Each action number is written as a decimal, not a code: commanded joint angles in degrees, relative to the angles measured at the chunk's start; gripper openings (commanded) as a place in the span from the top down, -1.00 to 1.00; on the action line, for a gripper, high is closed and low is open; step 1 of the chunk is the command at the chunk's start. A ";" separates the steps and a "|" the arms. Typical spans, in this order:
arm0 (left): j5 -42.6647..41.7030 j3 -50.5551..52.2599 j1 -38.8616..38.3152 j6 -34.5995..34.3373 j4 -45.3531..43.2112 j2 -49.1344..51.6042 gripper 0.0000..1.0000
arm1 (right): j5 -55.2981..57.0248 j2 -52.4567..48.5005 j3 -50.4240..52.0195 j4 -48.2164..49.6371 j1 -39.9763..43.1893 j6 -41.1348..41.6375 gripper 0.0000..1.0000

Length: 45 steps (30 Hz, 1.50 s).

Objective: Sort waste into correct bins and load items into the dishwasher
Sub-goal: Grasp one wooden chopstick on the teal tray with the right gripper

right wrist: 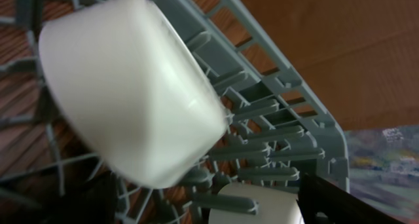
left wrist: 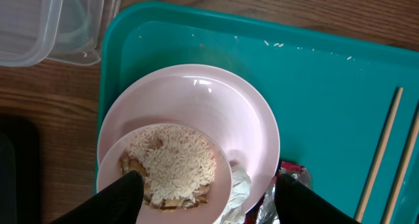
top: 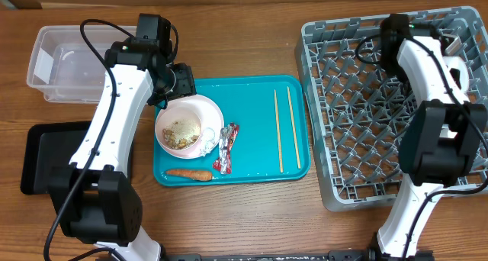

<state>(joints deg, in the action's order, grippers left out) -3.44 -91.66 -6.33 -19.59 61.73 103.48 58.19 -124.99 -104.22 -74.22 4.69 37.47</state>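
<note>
On the teal serving tray (top: 255, 93) a light pink plate (top: 210, 108) carries a light pink bowl (top: 180, 133) of beige-white food scraps (left wrist: 173, 160), with a white tissue wad (left wrist: 239, 188) beside the bowl. My left gripper (top: 180, 89) is open above the plate's far rim; its fingers (left wrist: 209, 207) are high above the tray. The red-and-silver wrapper (top: 227, 147), the carrot (top: 189, 173) and two chopsticks (top: 285, 128) lie on the tray. My right gripper (top: 450, 43) is open over the far right corner of the grey dish rack (top: 358, 101). A white bowl (right wrist: 124, 86) and a small white cup (right wrist: 262, 207) sit among its pegs.
The clear tub (top: 65, 62) stands at the far left. The black tray (top: 42, 158) lies in front of it, partly under my left arm. The right arm stretches over the rack's right side. Bare wooden table runs along the front edge.
</note>
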 commanded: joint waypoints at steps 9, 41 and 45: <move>-0.52 -0.81 -0.04 -0.70 1.55 0.26 -0.36 | -27.89 11.41 -4.61 -0.22 -0.35 -12.22 -0.89; 8.41 -0.81 9.62 -5.49 14.99 -9.16 -0.40 | -60.02 18.23 30.21 24.13 -36.61 -16.22 -0.40; 6.54 -0.79 9.64 -5.49 14.93 -9.09 -0.40 | -57.11 18.23 35.67 29.97 -37.99 -16.20 -0.33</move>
<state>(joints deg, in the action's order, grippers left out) 4.58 -91.68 3.38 -24.08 76.71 94.78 -2.39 -106.69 -71.46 -46.48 -32.32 20.80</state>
